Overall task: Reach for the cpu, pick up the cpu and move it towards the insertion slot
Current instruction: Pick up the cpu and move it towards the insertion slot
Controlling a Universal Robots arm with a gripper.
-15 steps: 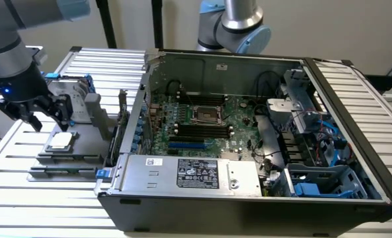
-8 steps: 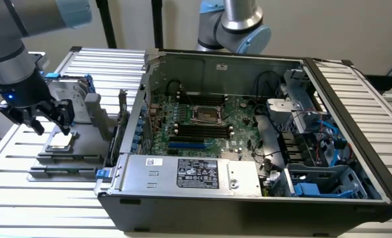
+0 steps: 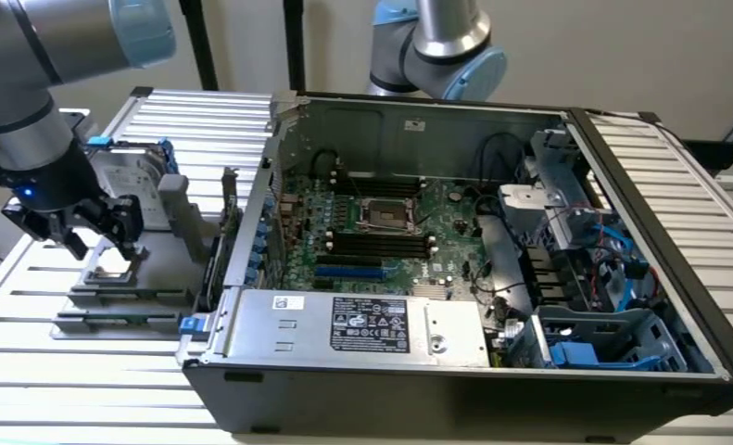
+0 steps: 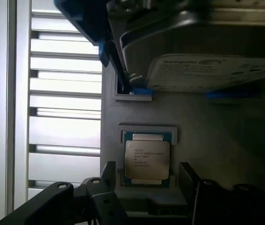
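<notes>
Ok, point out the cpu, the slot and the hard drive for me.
cpu [image 4: 147, 159]: wrist view, centre of its silver top.
slot [image 3: 385, 215]: exterior view, dark centre of the socket.
hard drive [image 4: 207, 72]: wrist view, on its white label.

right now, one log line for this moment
gripper: open, straddling cpu | cpu: in grey holder, not lifted | insertion slot: inside case

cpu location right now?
Exterior view's left, outside the computer case: the cpu sits in its grey holder, under the open gripper, beside the hard drive.
</notes>
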